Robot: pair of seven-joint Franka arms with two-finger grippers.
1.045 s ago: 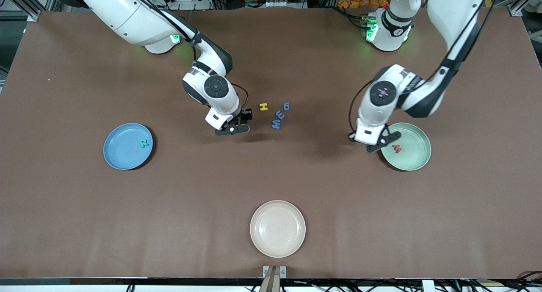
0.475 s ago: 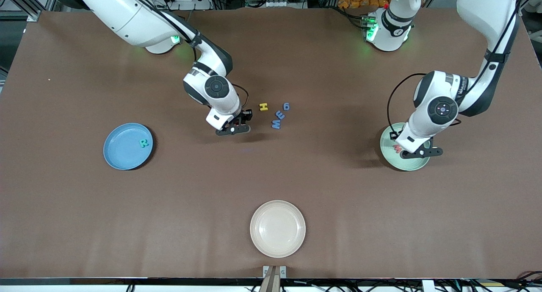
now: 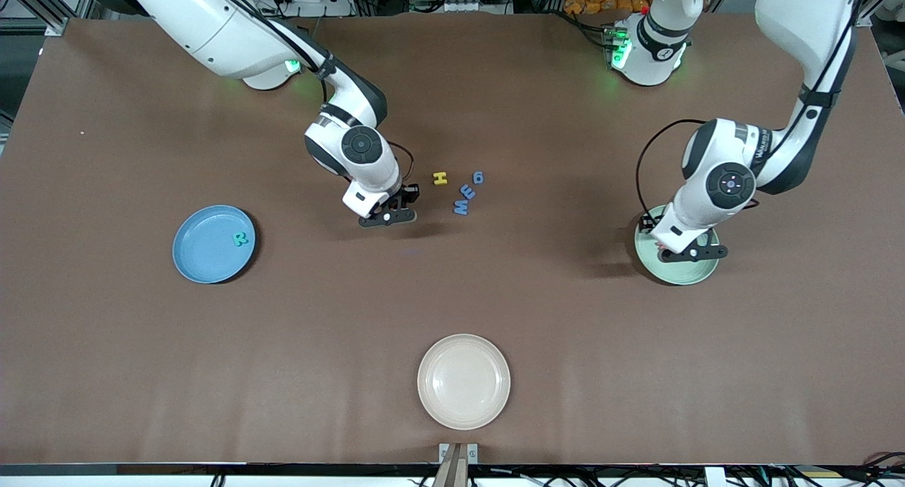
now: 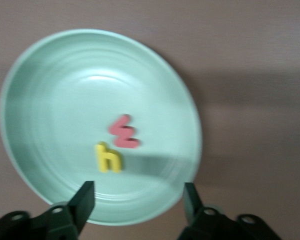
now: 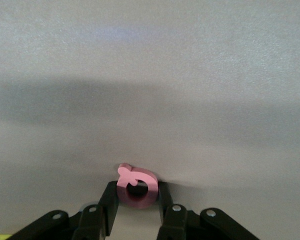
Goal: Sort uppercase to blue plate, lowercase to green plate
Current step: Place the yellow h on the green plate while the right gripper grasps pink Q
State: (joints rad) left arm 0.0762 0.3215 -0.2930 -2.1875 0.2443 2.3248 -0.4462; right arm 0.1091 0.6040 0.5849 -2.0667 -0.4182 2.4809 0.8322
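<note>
Brown table (image 3: 452, 303), left gripper (image 4: 139, 200) spread over green plate (image 4: 50, 90), right gripper (image 5: 135, 212) clamping red Q (image 5: 136, 187).

Two white arms, dark grey joint bands, round black wrist caps. Black cables loop along forearms. Green lights at bases. Black two-finger grippers.

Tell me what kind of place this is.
Most likely a robotics lab: two white robot arms are bolted along a brown table, cables and metal framing run at its edge, and foam letters are being sorted onto a blue plate and a green plate.
</note>
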